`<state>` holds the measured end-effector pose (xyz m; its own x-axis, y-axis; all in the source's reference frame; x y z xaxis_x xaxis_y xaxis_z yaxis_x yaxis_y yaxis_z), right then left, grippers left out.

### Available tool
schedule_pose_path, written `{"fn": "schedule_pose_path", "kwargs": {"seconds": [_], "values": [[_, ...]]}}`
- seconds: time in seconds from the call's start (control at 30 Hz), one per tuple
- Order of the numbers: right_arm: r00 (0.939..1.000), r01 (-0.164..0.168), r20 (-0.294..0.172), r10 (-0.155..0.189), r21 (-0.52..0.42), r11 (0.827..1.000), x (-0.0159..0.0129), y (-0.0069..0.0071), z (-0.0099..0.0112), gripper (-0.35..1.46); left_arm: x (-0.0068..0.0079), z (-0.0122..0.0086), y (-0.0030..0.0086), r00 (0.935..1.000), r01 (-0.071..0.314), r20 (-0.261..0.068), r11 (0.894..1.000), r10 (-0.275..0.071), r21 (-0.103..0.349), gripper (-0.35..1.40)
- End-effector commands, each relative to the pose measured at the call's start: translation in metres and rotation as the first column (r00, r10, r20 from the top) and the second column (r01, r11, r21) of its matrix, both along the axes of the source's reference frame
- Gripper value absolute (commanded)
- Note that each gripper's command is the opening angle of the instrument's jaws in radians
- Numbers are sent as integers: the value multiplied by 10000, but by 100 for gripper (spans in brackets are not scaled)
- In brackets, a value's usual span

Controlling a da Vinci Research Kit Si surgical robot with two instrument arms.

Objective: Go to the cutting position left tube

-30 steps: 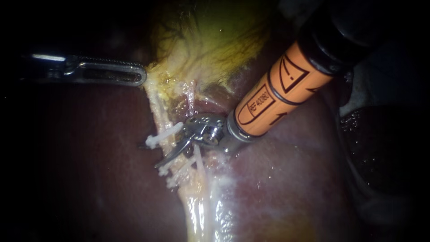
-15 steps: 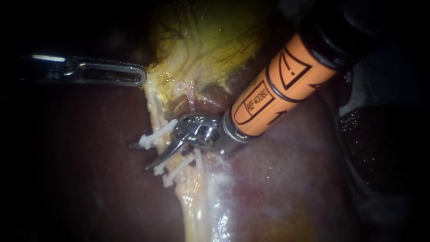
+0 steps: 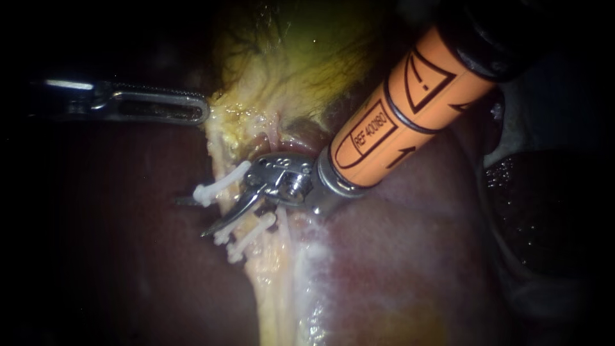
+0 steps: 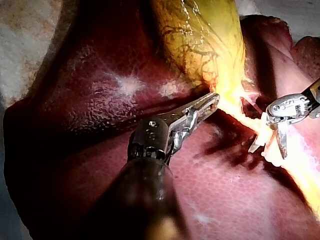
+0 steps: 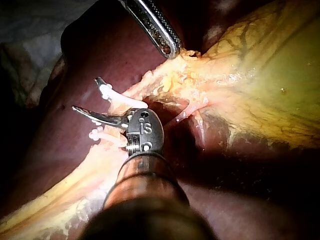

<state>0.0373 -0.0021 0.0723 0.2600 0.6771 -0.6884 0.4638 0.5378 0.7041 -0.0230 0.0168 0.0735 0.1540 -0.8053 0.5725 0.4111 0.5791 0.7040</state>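
Orange sleeving covered the shaft of my right instrument (image 3: 193,216), which entered from the upper right and reached the left tube (image 3: 221,157). Its two thin jaws stood apart, a clear gap between them, one on each side of that pale yellow strand. They sat between an upper white clip (image 3: 218,187) and two lower white clips (image 3: 246,230), which lay close together just below. I judged the approach nearly complete. The jaws already straddled the tube at the gap between clips, and only a small settling and squaring-up seemed left. The tube itself looked whole.

My left instrument (image 3: 202,110) came in from the left. Its long slotted jaws were closed on the pale edge of the gallbladder (image 3: 301,57), where that narrowed toward the tube. It held the strand taut, well apart from the right instrument's jaws.

Dark red liver (image 3: 397,256) formed the bed under everything, wet and shining, with whitish film beside the tube. Working room was tight: the clips sat just beside the open jaws on both sides, so little play existed along the tube. A second, thinner strand ran close by near the right instrument's wrist. Beyond the liver, the wrist views showed pale material (image 4: 25,30) that I could not identify.
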Motion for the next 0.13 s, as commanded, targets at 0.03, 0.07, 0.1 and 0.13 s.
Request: {"fn": "schedule_pose_path", "kwargs": {"seconds": [0.03,0.07,0.1,0.13], "values": [[10000,4,0,-4,-1,10000,0,0,0,75,0,0,0,10000,-1,3,10000,1,1,-35],[10000,4,0,-4,-1,10000,0,0,0,75,0,0,0,10000,-1,2,10000,1,1,-35],[10000,5,-1,-5,-2,10000,0,0,0,77,0,0,0,10000,-1,2,10000,1,1,-35],[10000,5,1,-5,-7,10000,0,-1,1,77,0,0,0,10000,-1,2,10000,1,1,-35]]}}
